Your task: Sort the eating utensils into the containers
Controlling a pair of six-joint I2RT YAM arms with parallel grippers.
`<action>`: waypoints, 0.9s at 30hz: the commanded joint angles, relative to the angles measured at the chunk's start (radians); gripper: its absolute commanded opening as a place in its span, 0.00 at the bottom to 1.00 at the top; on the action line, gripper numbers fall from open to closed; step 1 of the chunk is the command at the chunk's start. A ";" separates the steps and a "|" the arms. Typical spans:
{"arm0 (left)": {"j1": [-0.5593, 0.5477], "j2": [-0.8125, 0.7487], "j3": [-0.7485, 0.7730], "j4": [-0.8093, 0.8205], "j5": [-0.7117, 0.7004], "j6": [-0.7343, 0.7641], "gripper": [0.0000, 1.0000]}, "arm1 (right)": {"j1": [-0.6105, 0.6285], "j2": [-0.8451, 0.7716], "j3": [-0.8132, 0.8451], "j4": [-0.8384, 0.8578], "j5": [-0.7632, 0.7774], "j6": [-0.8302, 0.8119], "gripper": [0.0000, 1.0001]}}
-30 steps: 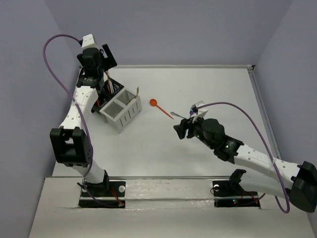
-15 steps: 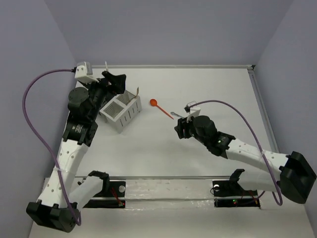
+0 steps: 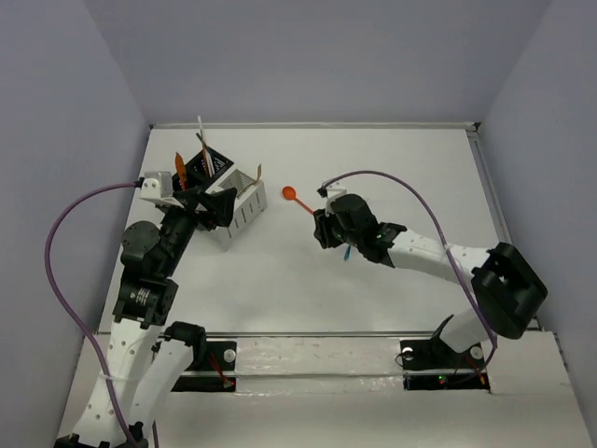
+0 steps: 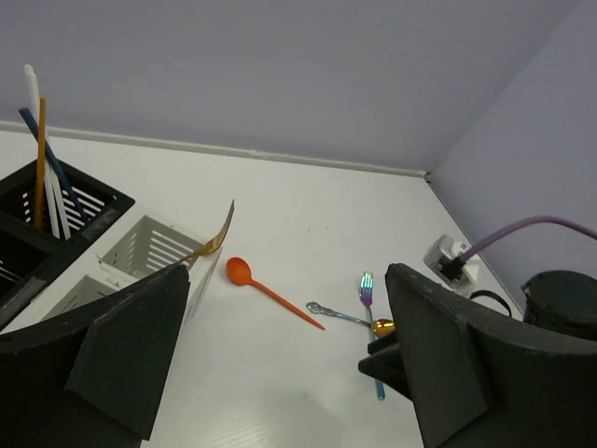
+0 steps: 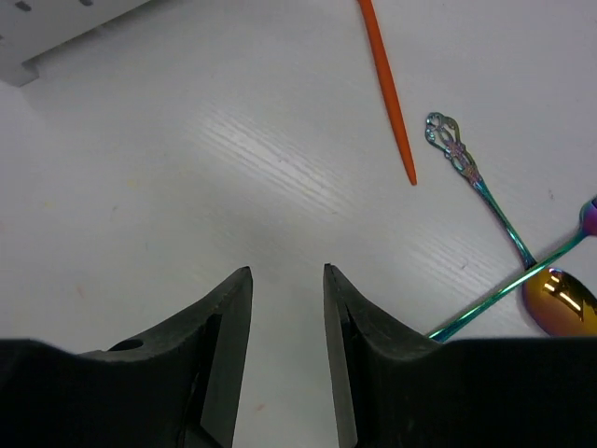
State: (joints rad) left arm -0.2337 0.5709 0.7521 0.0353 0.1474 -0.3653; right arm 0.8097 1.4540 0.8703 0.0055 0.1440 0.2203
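The left gripper point(image 4: 289, 359) is held wide open, empty, by the white caddy point(image 4: 149, 247). The right gripper point(image 5: 287, 278) is held narrowly parted, empty. An orange spoon point(image 4: 240, 272) and teal cutlery point(image 5: 480, 191) are laid on the table point(image 4: 308, 205).

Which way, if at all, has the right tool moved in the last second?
Yes: the right tool has shifted left and farther away, toward the unmoved orange spoon.
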 commanded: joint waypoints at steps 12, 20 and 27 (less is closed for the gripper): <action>0.002 -0.077 -0.023 0.011 0.037 0.026 0.99 | -0.145 0.436 0.470 -0.192 -0.084 -0.191 0.44; 0.002 -0.052 -0.022 0.014 0.076 0.022 0.99 | -0.155 0.641 0.682 -0.280 -0.121 -0.271 0.47; 0.002 -0.034 -0.022 0.015 0.095 0.019 0.99 | -0.155 0.756 0.814 -0.341 -0.109 -0.302 0.47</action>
State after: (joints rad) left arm -0.2337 0.5381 0.7319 0.0090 0.2108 -0.3561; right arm 0.6556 2.1773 1.6093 -0.2928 0.0437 -0.0425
